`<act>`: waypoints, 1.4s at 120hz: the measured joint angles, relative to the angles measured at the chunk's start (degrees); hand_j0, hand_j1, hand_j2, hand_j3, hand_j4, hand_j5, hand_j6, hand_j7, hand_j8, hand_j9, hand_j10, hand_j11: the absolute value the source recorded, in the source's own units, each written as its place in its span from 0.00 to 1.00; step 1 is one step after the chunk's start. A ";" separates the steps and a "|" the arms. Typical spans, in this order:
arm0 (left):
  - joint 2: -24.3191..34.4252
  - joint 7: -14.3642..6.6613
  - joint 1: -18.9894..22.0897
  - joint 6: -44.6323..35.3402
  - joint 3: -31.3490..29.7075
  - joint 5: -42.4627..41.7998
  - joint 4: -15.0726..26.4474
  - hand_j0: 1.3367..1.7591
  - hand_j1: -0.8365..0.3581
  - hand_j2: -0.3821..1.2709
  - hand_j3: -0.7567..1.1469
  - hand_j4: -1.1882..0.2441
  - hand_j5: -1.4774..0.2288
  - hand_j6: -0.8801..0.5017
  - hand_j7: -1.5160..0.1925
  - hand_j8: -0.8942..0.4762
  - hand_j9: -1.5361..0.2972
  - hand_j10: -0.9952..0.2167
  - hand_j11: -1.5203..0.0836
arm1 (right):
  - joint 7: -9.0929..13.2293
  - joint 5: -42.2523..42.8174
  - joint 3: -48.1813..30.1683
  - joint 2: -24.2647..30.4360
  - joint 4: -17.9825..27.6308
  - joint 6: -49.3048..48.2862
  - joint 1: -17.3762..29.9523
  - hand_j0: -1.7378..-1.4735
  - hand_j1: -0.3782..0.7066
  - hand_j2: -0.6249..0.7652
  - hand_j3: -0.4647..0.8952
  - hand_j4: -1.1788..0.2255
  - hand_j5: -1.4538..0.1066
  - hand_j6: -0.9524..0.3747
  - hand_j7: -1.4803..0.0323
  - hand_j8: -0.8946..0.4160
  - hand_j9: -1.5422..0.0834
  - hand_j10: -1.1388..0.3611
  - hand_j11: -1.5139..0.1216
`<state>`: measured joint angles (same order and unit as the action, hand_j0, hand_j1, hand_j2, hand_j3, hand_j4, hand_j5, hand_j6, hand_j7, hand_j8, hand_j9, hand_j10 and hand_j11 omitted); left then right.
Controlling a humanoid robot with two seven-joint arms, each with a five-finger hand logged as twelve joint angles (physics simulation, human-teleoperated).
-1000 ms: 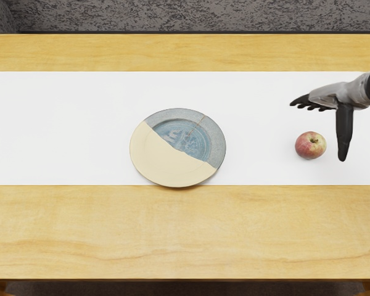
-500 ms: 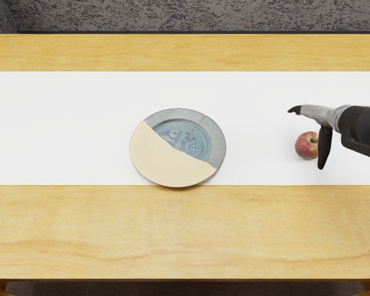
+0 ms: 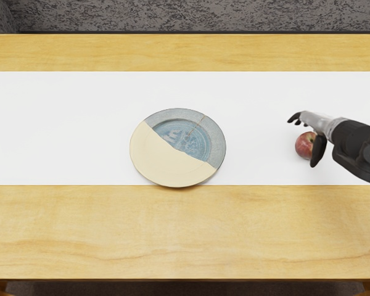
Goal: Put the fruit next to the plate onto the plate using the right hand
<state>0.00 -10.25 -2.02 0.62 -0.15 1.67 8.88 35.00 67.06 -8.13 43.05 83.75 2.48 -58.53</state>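
Lower and closer than a moment ago, the right hand (image 3: 312,127) now brackets the apple (image 3: 304,145), fingers spread and not yet clamped, well right of the plate (image 3: 149,161), so closing the grasp comes next

Wooden table (image 3: 172,234), white runner (image 3: 74,123) running left to right across its middle. Round plate (image 3: 137,151) on the runner near centre, half cream, half blue-grey, nothing on it. Red apple (image 3: 303,145) on the runner, well apart from the plate, to its right. Right arm enters from the right edge. Right hand (image 3: 313,126) sits over the apple, fingers (image 3: 294,117) spread and arched past its far side, thumb (image 3: 318,153) pointing down just beside its right side. Grip not closed. Apple rests on the runner. Dark grey speckled surface (image 3: 172,15) beyond the far table edge.
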 joint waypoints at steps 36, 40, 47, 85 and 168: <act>0.00 -0.02 0.00 0.00 0.00 0.00 0.00 0.76 0.99 0.23 0.40 0.83 0.87 0.64 0.89 0.65 0.84 0.82 0.95 | 0.00 1.48 0.35 -0.28 -0.64 0.47 1.60 0.30 0.27 0.42 0.34 0.67 0.74 0.54 0.79 0.51 0.77 0.61 0.75; 0.00 -0.01 0.00 0.00 0.01 0.00 0.00 0.76 0.99 0.23 0.40 0.83 0.87 0.64 0.89 0.65 0.84 0.82 0.95 | 0.00 1.55 0.36 -0.32 -0.76 0.48 1.67 0.30 0.28 0.42 0.34 0.67 0.74 0.54 0.78 0.50 0.76 0.60 0.74; 0.00 0.01 0.00 0.00 0.00 0.00 -0.01 0.76 0.99 0.23 0.40 0.83 0.87 0.64 0.89 0.65 0.84 0.82 0.95 | 0.00 1.62 0.35 -0.34 -1.01 0.51 1.76 0.30 0.31 0.42 0.34 0.65 0.72 0.52 0.76 0.48 0.74 0.59 0.72; 0.00 -0.01 0.00 0.00 0.00 0.00 -0.01 0.76 0.99 0.23 0.40 0.83 0.87 0.64 0.89 0.65 0.84 0.82 0.95 | 0.00 1.71 0.40 -1.59 -2.88 3.40 2.51 0.30 0.43 0.40 0.34 0.57 0.62 0.43 0.66 0.39 0.65 0.51 0.63; 0.00 0.01 0.00 0.00 -0.01 0.00 0.00 0.76 0.99 0.23 0.40 0.83 0.87 0.64 0.89 0.65 0.84 0.82 0.95 | 0.13 -1.76 -1.70 -3.73 -5.28 3.87 0.01 0.34 0.57 0.51 0.34 0.44 0.32 0.52 0.38 0.56 0.37 0.52 0.35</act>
<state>0.00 -10.23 -2.02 0.62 -0.16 1.68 8.88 35.13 65.29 -9.83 39.31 78.47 6.35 -58.52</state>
